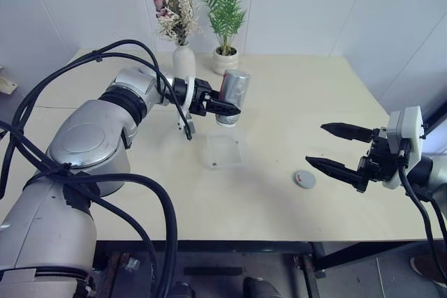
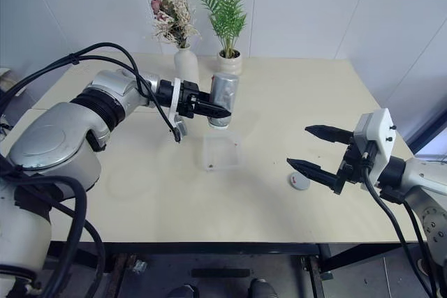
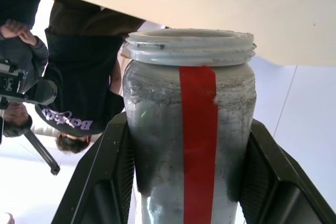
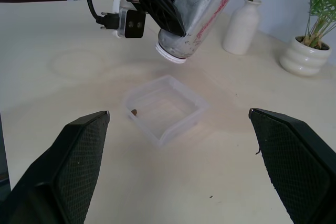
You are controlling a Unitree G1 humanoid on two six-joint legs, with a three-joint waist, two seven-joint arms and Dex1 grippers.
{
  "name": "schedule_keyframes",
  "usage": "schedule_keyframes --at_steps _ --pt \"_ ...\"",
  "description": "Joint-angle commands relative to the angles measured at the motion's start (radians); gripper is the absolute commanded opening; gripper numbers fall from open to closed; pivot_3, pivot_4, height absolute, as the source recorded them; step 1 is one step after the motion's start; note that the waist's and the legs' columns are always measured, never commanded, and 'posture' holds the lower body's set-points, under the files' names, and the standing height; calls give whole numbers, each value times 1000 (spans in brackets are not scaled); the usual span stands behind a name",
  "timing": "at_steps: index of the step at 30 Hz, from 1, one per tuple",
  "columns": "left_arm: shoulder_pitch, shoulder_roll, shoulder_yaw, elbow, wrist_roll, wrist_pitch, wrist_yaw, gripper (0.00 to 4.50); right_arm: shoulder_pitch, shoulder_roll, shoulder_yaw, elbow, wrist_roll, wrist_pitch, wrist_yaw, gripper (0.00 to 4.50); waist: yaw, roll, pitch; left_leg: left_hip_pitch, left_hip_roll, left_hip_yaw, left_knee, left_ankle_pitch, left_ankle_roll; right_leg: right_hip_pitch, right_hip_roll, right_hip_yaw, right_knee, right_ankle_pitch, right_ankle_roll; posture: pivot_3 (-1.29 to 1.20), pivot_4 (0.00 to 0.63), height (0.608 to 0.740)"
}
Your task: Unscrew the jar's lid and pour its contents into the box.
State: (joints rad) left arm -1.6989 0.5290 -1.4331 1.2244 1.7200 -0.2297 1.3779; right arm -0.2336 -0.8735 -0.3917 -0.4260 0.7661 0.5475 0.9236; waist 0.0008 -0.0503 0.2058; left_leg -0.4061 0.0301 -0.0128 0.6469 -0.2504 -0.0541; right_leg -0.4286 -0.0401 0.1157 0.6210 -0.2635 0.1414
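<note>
My left gripper [image 1: 234, 107] is shut on the jar [image 1: 232, 93], a clear greyish jar with a red stripe [image 3: 198, 129]. The jar hangs tipped, its threaded mouth [image 4: 172, 54] uncapped and pointing down above the far side of the box [image 1: 225, 150]. That clear square box rests on the table, and one small dark bit of the contents [image 4: 134, 112] lies in it near a wall. Flat on the table to the right of the box is the grey lid [image 1: 304, 179]. My right gripper [image 1: 316, 144] is open and hovers just right of the lid with nothing between its fingers.
A white vase of dried flowers [image 1: 184, 61] and a ribbed white pot with a green plant [image 1: 225, 61] stand at the back of the cream table [image 1: 314, 88], just behind the jar. A person and a tripod show past the table in the left wrist view.
</note>
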Motion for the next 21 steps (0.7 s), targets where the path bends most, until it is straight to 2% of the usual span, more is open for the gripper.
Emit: schedule_keyframes --at_steps 1,7,13,14,17,18,21 --pt "-9 16 63 13 -71 -55 -12 2135 -19 -18 -5 -7 0 -6 2 4482 -1 0 0 0 0 0 0 0 0 0 0 0 0 0 0 0 150 740" --pt "-7 51 293 85 -356 -473 -239 2135 -21 -19 -5 -4 -5 -10 1 4482 -5 0 0 1 0 1 0 0 0 0 0 1 1 0 0 0 150 740" --pt "83 81 611 119 -720 -726 -651 2135 -43 -16 -8 9 11 -4 6 4482 -3 0 0 1 0 2 0 0 0 0 0 2 1 0 0 0 150 740" --pt "106 77 677 124 -795 -737 -739 2135 -48 -15 -8 11 15 -2 7 4482 -3 0 0 1 0 2 1 0 0 0 0 1 1 0 0 0 150 740" --pt "237 12 1062 152 -1248 -677 -1259 2135 -52 -16 -9 13 15 -6 16 4482 -2 2 -1 1 0 3 1 0 1 0 0 2 1 1 0 0 150 740" --pt "278 -18 1191 140 -1398 -605 -1427 2135 -49 -17 -11 13 12 -8 18 4482 -2 2 -1 1 0 3 1 0 1 0 0 2 1 1 -1 0 150 740" --pt "368 -69 1418 88 -1654 -439 -1737 2135 -41 -18 -17 6 14 -6 19 4482 -5 2 -1 1 0 3 2 0 1 0 0 2 3 1 -1 0 150 740"
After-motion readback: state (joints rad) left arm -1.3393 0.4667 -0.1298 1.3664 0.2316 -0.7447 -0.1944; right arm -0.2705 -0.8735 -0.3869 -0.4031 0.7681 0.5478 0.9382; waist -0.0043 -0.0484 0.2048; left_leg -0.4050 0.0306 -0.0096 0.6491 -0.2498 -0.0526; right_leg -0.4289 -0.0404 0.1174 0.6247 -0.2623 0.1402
